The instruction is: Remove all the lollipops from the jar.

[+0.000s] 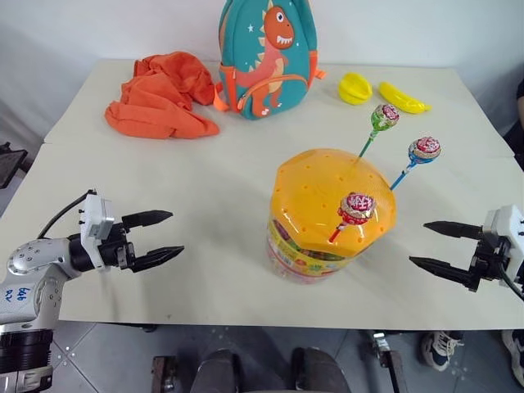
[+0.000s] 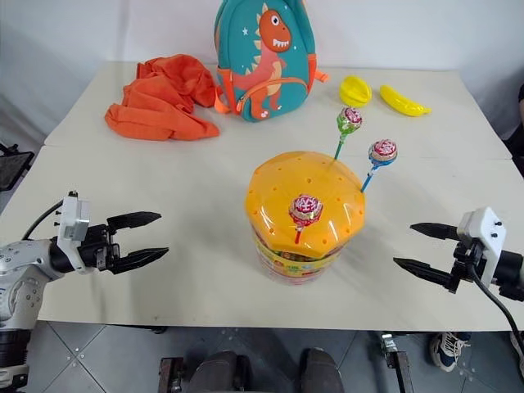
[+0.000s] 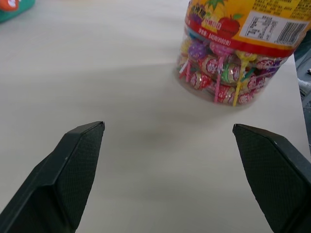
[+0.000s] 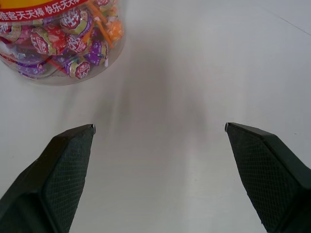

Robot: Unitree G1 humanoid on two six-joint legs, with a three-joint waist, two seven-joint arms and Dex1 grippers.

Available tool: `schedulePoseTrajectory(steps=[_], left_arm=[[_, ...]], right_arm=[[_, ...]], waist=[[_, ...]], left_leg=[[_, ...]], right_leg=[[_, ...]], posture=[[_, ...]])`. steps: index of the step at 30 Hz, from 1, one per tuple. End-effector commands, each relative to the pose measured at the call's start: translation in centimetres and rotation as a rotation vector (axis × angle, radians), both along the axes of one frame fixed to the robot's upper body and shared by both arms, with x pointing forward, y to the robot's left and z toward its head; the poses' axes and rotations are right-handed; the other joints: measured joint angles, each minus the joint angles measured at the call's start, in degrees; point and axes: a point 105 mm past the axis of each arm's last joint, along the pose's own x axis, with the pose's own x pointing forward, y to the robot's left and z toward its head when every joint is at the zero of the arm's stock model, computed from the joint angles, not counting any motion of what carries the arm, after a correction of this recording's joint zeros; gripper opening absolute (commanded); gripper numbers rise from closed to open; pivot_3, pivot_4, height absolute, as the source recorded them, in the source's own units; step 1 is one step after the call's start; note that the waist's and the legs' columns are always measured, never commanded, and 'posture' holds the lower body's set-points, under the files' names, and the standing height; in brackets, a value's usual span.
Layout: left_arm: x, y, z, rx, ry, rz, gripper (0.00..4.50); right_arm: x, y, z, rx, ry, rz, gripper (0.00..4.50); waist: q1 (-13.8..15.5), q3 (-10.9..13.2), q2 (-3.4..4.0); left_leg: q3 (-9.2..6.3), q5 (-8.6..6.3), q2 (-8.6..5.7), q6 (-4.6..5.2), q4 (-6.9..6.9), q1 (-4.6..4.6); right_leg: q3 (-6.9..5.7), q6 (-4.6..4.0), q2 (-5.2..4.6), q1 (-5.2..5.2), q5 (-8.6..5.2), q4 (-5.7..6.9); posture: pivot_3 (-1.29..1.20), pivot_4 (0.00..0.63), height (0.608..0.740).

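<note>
1. The jar (image 1: 327,237), a wide clear plastic tub with a colourful label band, stands upright on the table (image 1: 205,205), nearer the front edge and a little toward the robot's right.
2. Its domed, faceted orange lid (image 1: 315,192), dotted with small holes, is on. Three lollipops stand with their sticks pushed into the lid.
3. The red-stick lollipop (image 1: 356,208) sits low on the front slope of the dome, stick slanting down toward the robot's left, head up and right.
4. The green-stick lollipop (image 1: 384,116) rises from the top of the dome, leaning up and to the right.
5. The blue-stick lollipop (image 1: 424,150) rises from the dome's right shoulder, leaning the same way, just right of the green one.
6. Through the clear wall, the wrist views show many more wrapped candies on coloured sticks packed inside the tub.
7. The table is pale cream with a seam across it, before a white wall, over a grey tiled floor.
8. At the far side lie a crumpled orange cloth (image 1: 164,97), an upright teal dinosaur backpack (image 1: 266,53) and two yellow toys, one rounded and one banana-shaped.
9. The left gripper (image 1: 164,239) hovers at the front left, fingers spread, grasping nothing, well apart from the jar.
10. The right gripper (image 1: 430,246) hovers at the front right, fingers likewise spread and empty, near the jar without touching.
</note>
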Motion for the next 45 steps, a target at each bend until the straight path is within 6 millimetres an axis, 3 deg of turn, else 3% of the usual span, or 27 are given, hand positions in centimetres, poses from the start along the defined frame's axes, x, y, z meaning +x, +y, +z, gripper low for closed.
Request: schedulePoseTrajectory(steps=[1, 6, 14, 18, 23, 25, 31, 37, 45], left_arm=[[0.1, -0.2, 0.7, 0.007, -0.020, 0.000, 4.50], [-0.1, -0.7, 2.1, 0.057, -0.042, -0.011, 4.50], [0.3, -2.9, 8.2, 0.134, -0.179, -0.137, 4.50], [0.3, -5.2, 11.0, 0.162, -0.281, -0.227, 4.50], [-0.9, -9.6, 15.6, -0.020, -0.398, -0.444, 4.50], [-1.1, -10.8, 15.9, -0.036, -0.396, -0.501, 4.50], [-2.1, -15.2, 14.5, -0.063, -0.313, -0.757, 4.50], [-3.4, -17.2, 13.7, -0.072, -0.255, -0.934, 4.50], [-4.3, -20.4, 12.8, -0.095, -0.191, -1.001, 4.50]], right_arm=[[-0.2, -0.1, 1.5, -0.003, -0.040, 0.007, 4.48], [-0.4, -0.3, 1.7, -0.004, -0.028, 0.008, 4.48], [-0.4, -0.1, 3.7, 0.028, -0.075, 0.038, 4.48], [-0.8, 0.9, 5.8, 0.082, -0.134, 0.090, 4.48], [-1.9, 1.9, 6.8, 0.100, -0.129, 0.144, 4.48], [-2.1, 2.2, 7.0, 0.108, -0.123, 0.155, 4.48], [-2.6, 4.2, 7.6, 0.154, -0.111, 0.234, 4.48], [-3.0, 5.8, 8.5, 0.181, -0.137, 0.292, 4.48], [-5.2, 6.6, 9.9, 0.226, -0.171, 0.334, 4.48]], waist=[[-0.02, 0.00, 0.00], [-0.01, 0.00, 0.00], [0.04, 0.00, 0.00], [0.06, 0.00, 0.00], [0.42, 0.01, -0.02], [0.24, 0.01, -0.03], [0.09, 0.01, -0.05], [0.02, 0.01, -0.05], [0.59, 0.03, -0.07]], left_leg=[[0.00, 0.00, 0.00, 0.00, 0.00, 0.00], [-0.03, -0.01, 0.00, 0.01, 0.04, 0.00], [-0.10, -0.03, -0.01, 0.06, 0.28, -0.06], [-0.17, -0.03, -0.01, 0.06, 0.38, -0.11], [-0.32, -0.05, -0.01, 0.10, 0.73, -0.28], [-0.34, -0.12, -0.02, 0.21, 0.78, -0.32], [-0.33, -0.14, -0.04, 0.25, 0.80, -0.31], [-0.36, -0.14, -0.04, 0.26, 0.81, -0.30], [-0.54, -0.19, -0.11, 0.33, 0.88, -0.32]], right_leg=[[0.00, 0.00, 0.00, 0.00, 0.00, 0.00], [0.00, 0.00, -0.01, 0.00, 0.00, 0.05], [-0.04, 0.00, -0.02, 0.05, 0.00, 0.15], [-0.08, 0.00, 0.00, 0.04, 0.00, 0.20], [-0.17, 0.00, -0.01, 0.04, 0.00, 0.29], [-0.18, 0.00, -0.02, 0.07, 0.00, 0.36], [-0.16, 0.00, -0.02, 0.06, 0.00, 0.39], [-0.16, 0.00, -0.01, 0.05, 0.00, 0.39], [-0.19, 0.01, -0.06, 0.15, 0.01, 0.39]], posture=[[0.00, 0.150, 0.740], [0.00, 0.150, 0.740], [0.00, 0.150, 0.740], [0.00, 0.150, 0.740], [0.00, 0.150, 0.740], [0.00, 0.150, 0.740], [0.00, 0.150, 0.740], [0.00, 0.150, 0.740], [0.00, 0.150, 0.740]])
